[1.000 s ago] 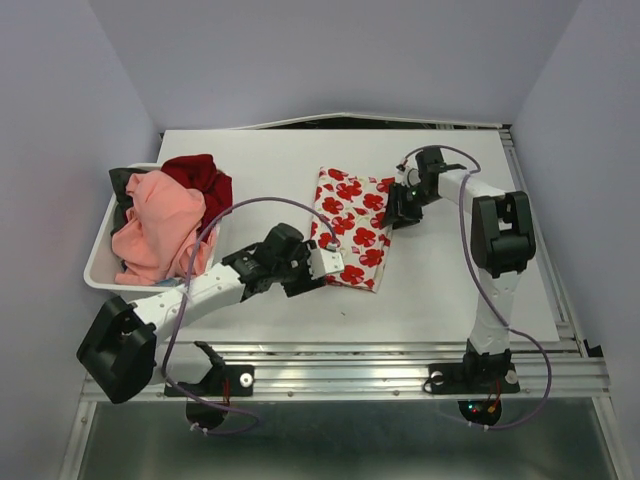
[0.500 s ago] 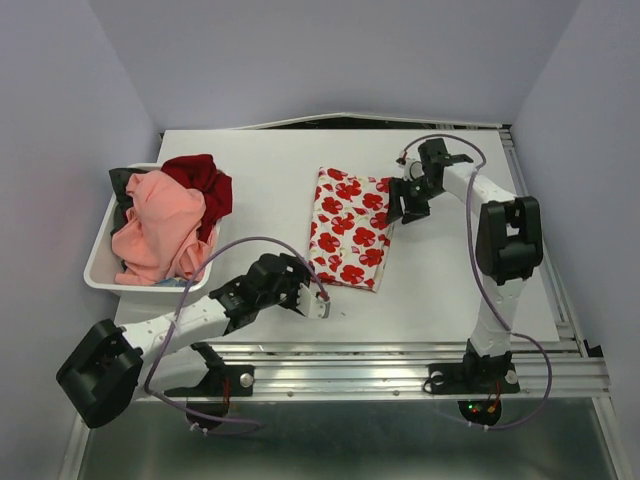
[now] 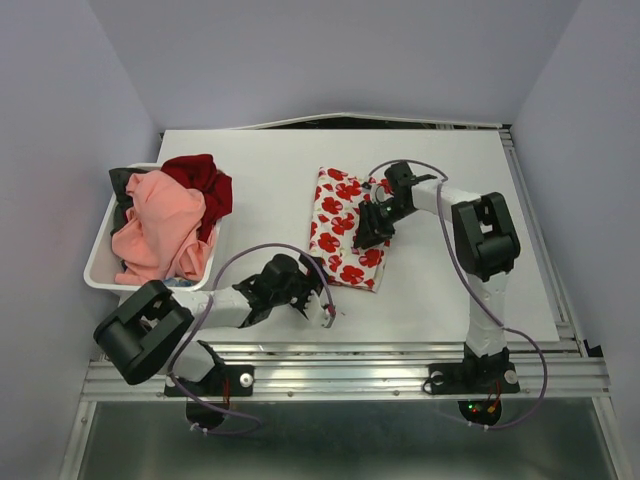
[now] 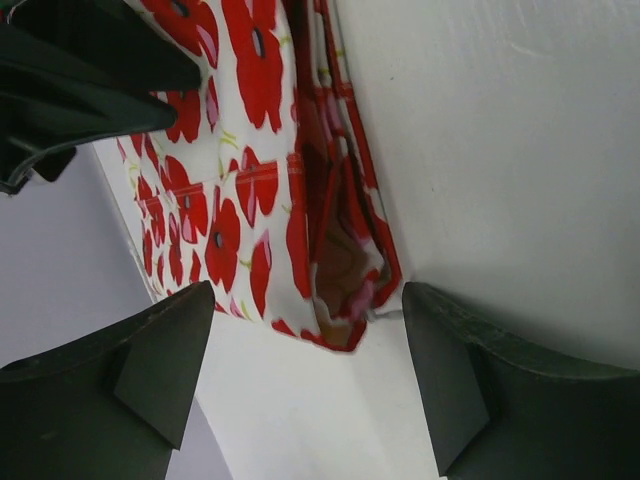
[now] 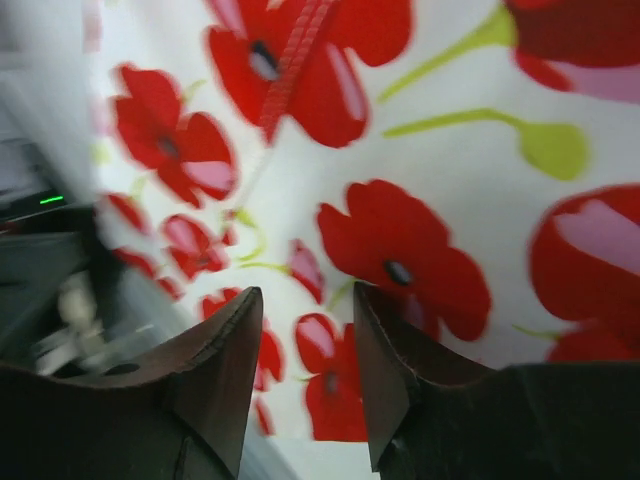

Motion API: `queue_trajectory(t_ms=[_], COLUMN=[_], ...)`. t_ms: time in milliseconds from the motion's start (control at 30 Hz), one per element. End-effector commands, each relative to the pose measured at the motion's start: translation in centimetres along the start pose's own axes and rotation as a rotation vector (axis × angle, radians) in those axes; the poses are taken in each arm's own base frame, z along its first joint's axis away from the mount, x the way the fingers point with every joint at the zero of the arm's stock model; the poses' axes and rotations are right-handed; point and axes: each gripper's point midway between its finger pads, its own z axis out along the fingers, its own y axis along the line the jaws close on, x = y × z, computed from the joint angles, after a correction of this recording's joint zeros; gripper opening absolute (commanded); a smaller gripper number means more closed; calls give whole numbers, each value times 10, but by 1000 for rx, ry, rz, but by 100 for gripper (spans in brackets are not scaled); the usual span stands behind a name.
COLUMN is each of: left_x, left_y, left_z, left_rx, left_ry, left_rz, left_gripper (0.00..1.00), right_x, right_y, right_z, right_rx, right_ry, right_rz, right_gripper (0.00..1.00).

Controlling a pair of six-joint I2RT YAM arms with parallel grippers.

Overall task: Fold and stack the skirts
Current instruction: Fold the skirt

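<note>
White cloth printed with red flowers makes up the one skirt (image 3: 348, 228) lying on the table (image 3: 260, 160). It is folded into a rough rectangle near the middle of the table and is tilted slightly. It is well apart from the single white bin (image 3: 98, 266) at the left edge.

The bin holds three pieces of cloth in a heap:
- a salmon-pink skirt (image 3: 158, 225) on top at the front
- a dark red garment (image 3: 202, 180) behind it, spilling over the right rim
- a dark piece (image 3: 122, 182) at the back left corner

Two arms reach in from the near edge.

The left end effector (image 3: 326, 303) sits low over the bare table, just beside the near corner of the floral skirt. In the left wrist view its two fingers (image 4: 150, 365) stand wide apart with nothing between them. The skirt's folded corner (image 4: 335, 260) shows beyond the gap, its layered red-trimmed edges visible.

The right end effector (image 3: 368, 226) is over the right half of the floral skirt. In the right wrist view its two fingers (image 5: 215, 375) are parted by a narrow gap, with no cloth pinched between them. The red flower print (image 5: 420, 150) fills the frame behind them. Whether the fingertips touch the fabric cannot be told.
</note>
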Motion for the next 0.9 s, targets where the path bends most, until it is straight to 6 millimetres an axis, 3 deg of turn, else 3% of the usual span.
queue_trajectory(t_ms=[0,200,367,633,733,833,867], left_x=[-5,-14,-27,-46,-54,-54,-53], left_y=[9,6,16,25,26,27,29], left_z=[8,18,25,37,38,38,37], left_rx=[-33,-44,-92,-120,-127,-131,-137], left_ry=[-43,-98,-154,-199,-212,-206,-197], left_rz=[92,132,112,67,65,44,35], left_gripper=[86,82,85,83,78,66,57], right_x=[26,44,54,60,61,61,63], right_y=[-31,-50,-64,-65,-65,-66,-67], right_z=[21,32,38,41,41,40,40], right_rx=[24,65,103,95,98,105,109], right_ry=[59,103,127,137,137,136,140], right_rz=[34,69,88,101,96,90,90], right_gripper=[47,45,43,42,42,42,42])
